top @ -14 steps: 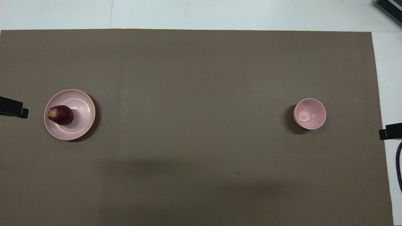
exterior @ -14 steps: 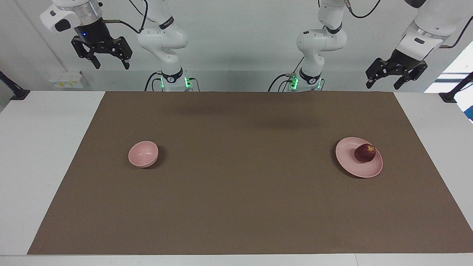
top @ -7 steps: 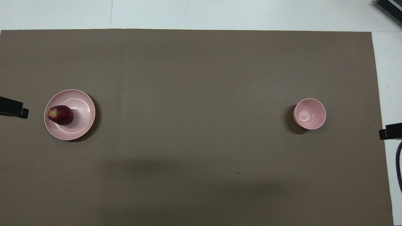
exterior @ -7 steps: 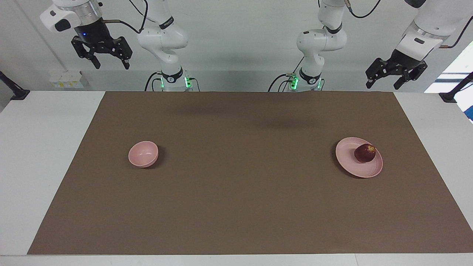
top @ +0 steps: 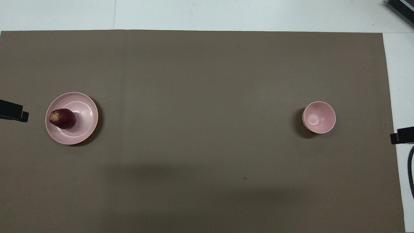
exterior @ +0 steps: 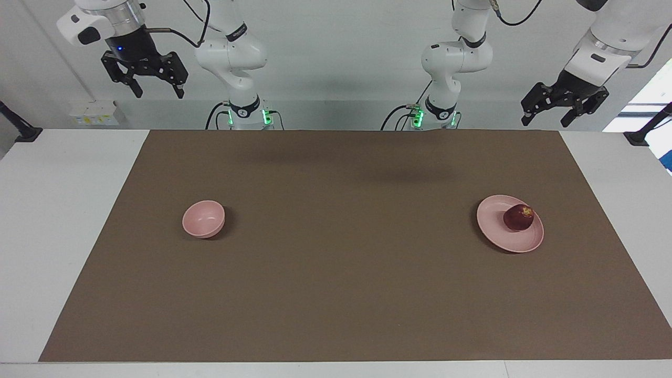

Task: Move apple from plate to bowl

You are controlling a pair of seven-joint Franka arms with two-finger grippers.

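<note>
A dark red apple (exterior: 518, 217) (top: 62, 118) with a yellowish speckled patch lies on the pale pink plate (exterior: 499, 231) (top: 84, 106), toward the left arm's end of the table. The small deep pink bowl (exterior: 203, 218) (top: 319, 117) stands with nothing in it toward the right arm's end. My left gripper (exterior: 546, 122) hangs open, high above the table's edge near the plate's end. My right gripper (exterior: 157, 94) hangs open too, high above the bowl's end. In the overhead view only a dark tip of each gripper shows at the side edges.
A brown mat (exterior: 336, 262) covers most of the white table (exterior: 63, 210). Both arm bases (exterior: 244, 113) stand along the mat's edge nearest the robots. A dark item (top: 401, 8) sits at the table's farthest corner on the right arm's end.
The left gripper has shifted very slightly; the apple, plate, bowl and right gripper stay as they were.
</note>
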